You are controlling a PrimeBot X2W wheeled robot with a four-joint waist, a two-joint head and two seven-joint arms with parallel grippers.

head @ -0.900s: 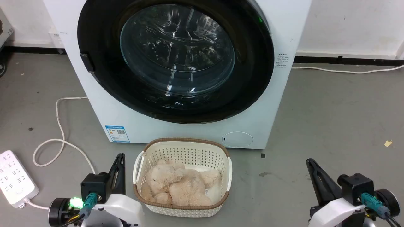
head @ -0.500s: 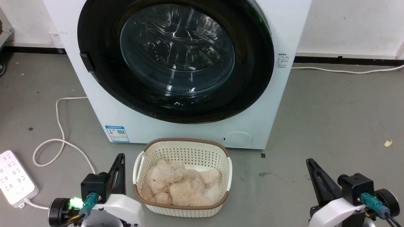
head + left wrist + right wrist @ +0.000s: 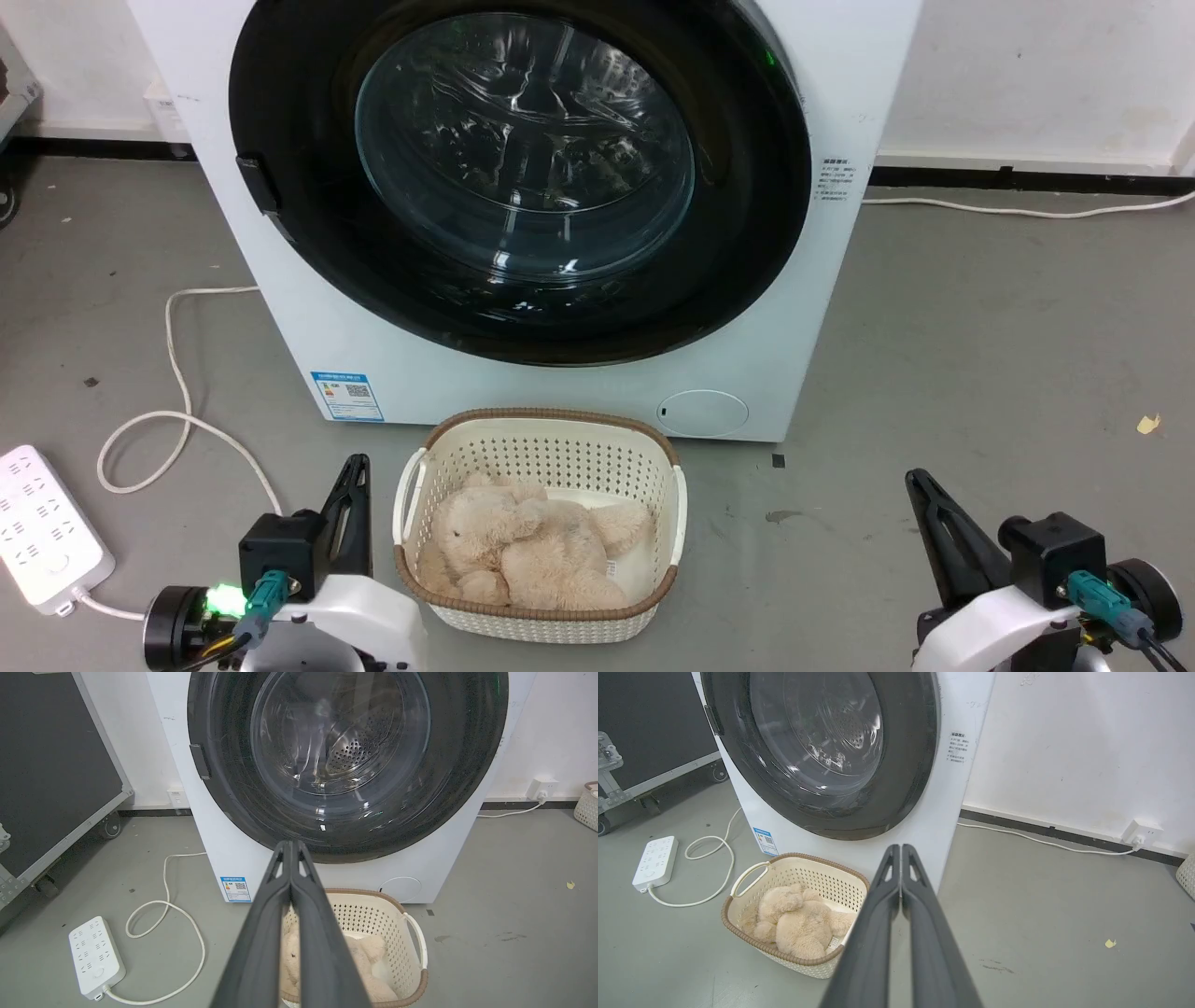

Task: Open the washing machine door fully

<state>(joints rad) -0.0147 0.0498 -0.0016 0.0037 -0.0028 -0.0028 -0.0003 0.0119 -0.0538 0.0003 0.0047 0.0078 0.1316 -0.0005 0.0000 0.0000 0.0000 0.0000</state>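
Note:
The washing machine door (image 3: 280,233), a glossy black ring around a bulging clear glass bowl, lies flat against the white machine (image 3: 299,336) with a small black handle tab (image 3: 258,184) at its left rim. It also faces me in the left wrist view as the door (image 3: 224,788) and in the right wrist view as the door (image 3: 906,756). My left gripper (image 3: 355,464) rests low at the lower left, shut and empty, well short of the door. My right gripper (image 3: 915,478) rests at the lower right, shut and empty too. Both pairs of fingers press together, left gripper (image 3: 290,843), right gripper (image 3: 900,847).
A cream basket (image 3: 411,485) with a beige plush toy (image 3: 532,546) stands on the floor just before the machine, between my arms. A white power strip (image 3: 42,527) and its looping cord (image 3: 177,401) lie at the left. A black wheeled case (image 3: 51,765) stands left of the machine.

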